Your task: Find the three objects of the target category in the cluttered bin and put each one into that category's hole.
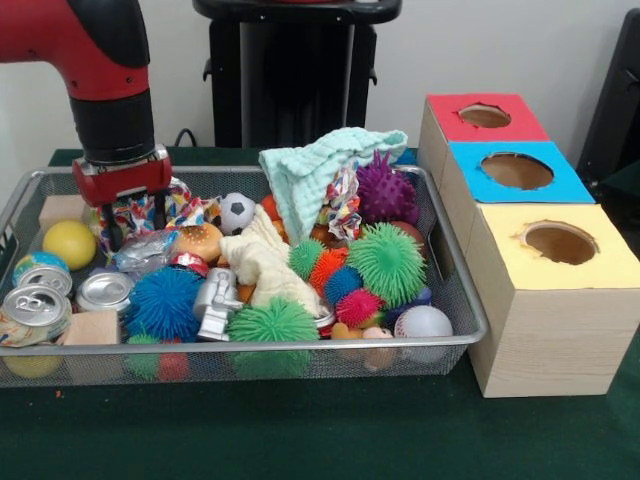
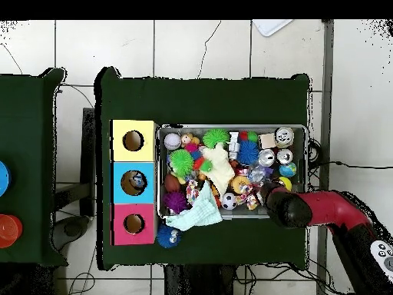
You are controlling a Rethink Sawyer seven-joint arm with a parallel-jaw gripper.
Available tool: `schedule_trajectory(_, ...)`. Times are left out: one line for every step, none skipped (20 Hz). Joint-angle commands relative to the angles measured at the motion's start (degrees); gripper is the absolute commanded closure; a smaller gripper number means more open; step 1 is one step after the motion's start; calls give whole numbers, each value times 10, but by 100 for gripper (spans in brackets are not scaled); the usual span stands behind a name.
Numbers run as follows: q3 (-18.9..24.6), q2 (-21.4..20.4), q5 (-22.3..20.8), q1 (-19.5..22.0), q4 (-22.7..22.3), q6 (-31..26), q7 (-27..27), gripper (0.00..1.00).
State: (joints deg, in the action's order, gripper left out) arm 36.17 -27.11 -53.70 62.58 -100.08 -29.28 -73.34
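Observation:
The silver wire-mesh bin [image 1: 470, 300] is full of toys; it also shows in the overhead view [image 2: 230, 128]. My gripper [image 1: 132, 228] hangs at the bin's far left end, open, with its fingers down among colourful wrappers; in the overhead view it [image 2: 269, 196] is at the bin's lower right. A see-through creased plastic bottle [image 1: 143, 251] lies just below and in front of the fingers, apart from them. I see no other bottles; the clutter may hide them. The red-topped hole [image 1: 484, 116] is on the farthest wooden box, right of the bin, and shows in the overhead view [image 2: 133, 223].
Silver cans [image 1: 36, 303] [image 1: 103, 290] lie at the bin's near left. Spiky balls [image 1: 387, 262], a mint cloth [image 1: 320, 165], a yellow ball [image 1: 69, 243] and a small football [image 1: 236, 212] fill the bin. Blue-topped [image 1: 516, 171] and yellow-topped [image 1: 559, 243] holes stand nearer.

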Motion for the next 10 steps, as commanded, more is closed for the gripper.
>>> schedule_trajectory(108,18,3,-5,-61,75,79,0)
schedule_trajectory(110,18,5,-3,-63,73,77,0)
schedule_trajectory(113,18,6,-1,-66,71,75,0)
schedule_trajectory(114,19,7,1,-67,68,74,0)
schedule_trajectory(115,21,8,3,-68,66,72,0)
schedule_trajectory(117,24,10,5,-68,63,72,0)
schedule_trajectory(119,26,11,7,-69,59,73,0)
schedule_trajectory(121,26,12,8,-70,56,73,0)
schedule_trajectory(124,30,13,12,-71,56,73,0)
schedule_trajectory(127,33,12,16,-72,56,75,0)
